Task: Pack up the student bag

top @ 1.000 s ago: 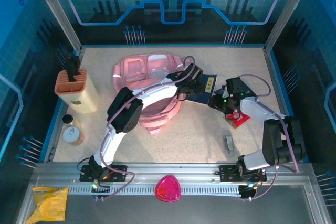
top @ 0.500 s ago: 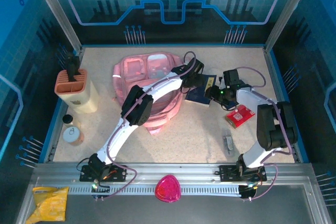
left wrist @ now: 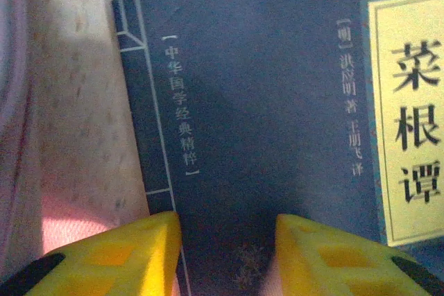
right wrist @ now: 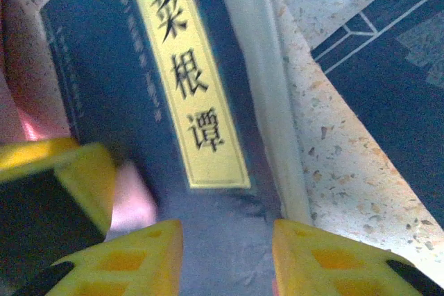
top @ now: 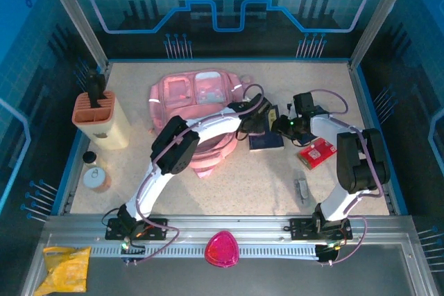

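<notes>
A: Nearest first; what do the claws have?
B: No grip that I can see; the left claw (left wrist: 225,225) stands with its fingers parted over the dark blue book (left wrist: 263,102), near its spine; the right claw (right wrist: 225,230) is parted too, just beside it over the same cover; the book lies flat on the tabletop (top: 243,178).
A: How to lift it well?
B: I'd tip one edge up with one claw so the other can pinch its thickness; a flat cover may slip.
A: Further back?
B: The student bag (top: 194,95) lies just left of the book, translucent pockets upward; I cannot make out its opening.
</notes>
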`<state>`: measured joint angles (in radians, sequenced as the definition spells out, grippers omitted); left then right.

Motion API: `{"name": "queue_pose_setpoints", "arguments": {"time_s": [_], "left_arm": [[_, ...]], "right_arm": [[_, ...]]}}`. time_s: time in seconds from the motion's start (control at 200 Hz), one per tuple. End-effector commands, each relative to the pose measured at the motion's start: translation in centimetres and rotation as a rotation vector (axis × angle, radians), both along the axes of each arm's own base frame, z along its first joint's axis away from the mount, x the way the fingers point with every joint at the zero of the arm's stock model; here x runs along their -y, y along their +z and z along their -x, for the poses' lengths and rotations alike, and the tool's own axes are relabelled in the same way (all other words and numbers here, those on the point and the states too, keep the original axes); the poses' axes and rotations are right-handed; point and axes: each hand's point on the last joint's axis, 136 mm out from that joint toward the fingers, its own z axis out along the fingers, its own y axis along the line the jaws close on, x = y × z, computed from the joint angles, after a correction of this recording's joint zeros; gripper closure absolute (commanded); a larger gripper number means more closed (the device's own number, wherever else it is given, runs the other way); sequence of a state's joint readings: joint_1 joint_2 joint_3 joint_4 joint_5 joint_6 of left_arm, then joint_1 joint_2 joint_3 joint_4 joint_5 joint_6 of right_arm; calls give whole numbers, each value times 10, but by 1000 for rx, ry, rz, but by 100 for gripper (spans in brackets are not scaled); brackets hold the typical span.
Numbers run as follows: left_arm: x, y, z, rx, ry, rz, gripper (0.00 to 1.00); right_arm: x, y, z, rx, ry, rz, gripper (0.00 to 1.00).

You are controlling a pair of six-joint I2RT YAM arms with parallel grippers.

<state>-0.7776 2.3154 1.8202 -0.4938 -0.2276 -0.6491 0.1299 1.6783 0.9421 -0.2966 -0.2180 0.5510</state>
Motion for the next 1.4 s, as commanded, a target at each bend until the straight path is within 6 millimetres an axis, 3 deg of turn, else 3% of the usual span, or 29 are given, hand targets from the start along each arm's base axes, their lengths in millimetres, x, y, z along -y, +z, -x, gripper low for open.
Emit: {"name": "queue_pose_setpoints", "arguments": {"time_s": [0.0, 0.09, 0.25, 0.395, 0.47, 0.6, 0.705, 0.986, 1.111, 1.256, 1.396], "left_arm": [[-26, -24, 36, -89, -6, -90, 59], [-32, -18, 56, -94, -27, -87, 59], [-48, -15, 85, -115, -31, -53, 58], [-61, -7, 102, -132, -12, -18, 57], [-65, 0, 103, -119, -1, -3, 50], [-55, 15, 101, -114, 4, 64, 47], [-53, 22, 100, -104, 49, 119, 46], [-56, -1, 112, -161, 115, 209, 46], [-47, -5, 113, -166, 101, 267, 48], [-41, -10, 112, -185, 79, 270, 51], [-47, -12, 110, -173, 77, 230, 53]], "right_arm": [[-5, -7, 29, -56, 46, 7, 62], [-15, -14, 60, -94, 94, 14, 63], [-23, -9, 102, -92, 113, 27, 65], [-27, -4, 125, -74, 106, 12, 65], [-22, 3, 123, -61, 108, 36, 62], [-14, 16, 107, -24, 111, 45, 56], [-25, 25, 95, -17, 148, -10, 54], [-51, 13, 77, -45, 215, -27, 48], [-59, 6, 73, -54, 242, -29, 47], [-67, -2, 72, -72, 262, -49, 46], [-76, 2, 72, -62, 288, -83, 46]]}}
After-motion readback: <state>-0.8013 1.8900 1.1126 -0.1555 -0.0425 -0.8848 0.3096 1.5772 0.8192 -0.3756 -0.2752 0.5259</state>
